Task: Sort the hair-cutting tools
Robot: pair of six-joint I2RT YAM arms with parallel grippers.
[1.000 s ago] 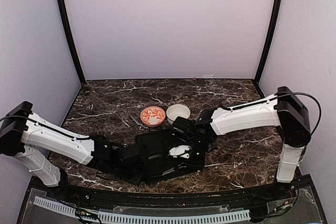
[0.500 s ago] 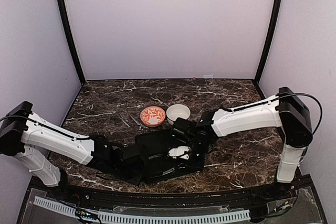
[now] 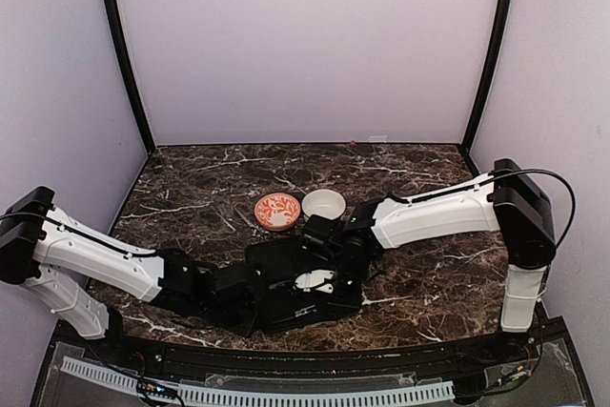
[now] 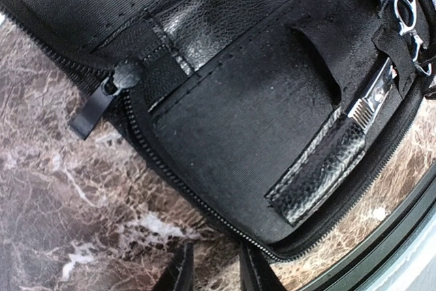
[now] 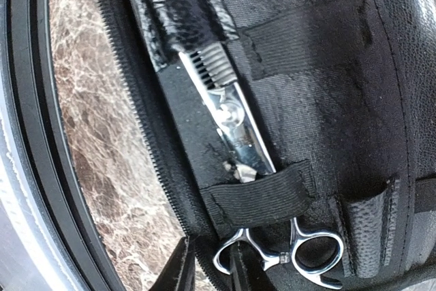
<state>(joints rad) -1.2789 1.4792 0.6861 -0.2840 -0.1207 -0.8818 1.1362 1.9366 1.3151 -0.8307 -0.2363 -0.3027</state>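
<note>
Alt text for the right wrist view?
Silver scissors lie in an open black case, blades tucked into a textured sleeve, an elastic strap across the shanks, ring handles free. The right tool sits at the bottom edge beside the handles; marble table shows at left.

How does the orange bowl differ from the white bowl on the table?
The orange bowl bears a white pattern; the white bowl is plain. The orange bowl stands left of the white bowl in the top view. Both are round and stand upright beyond the black case.
</note>
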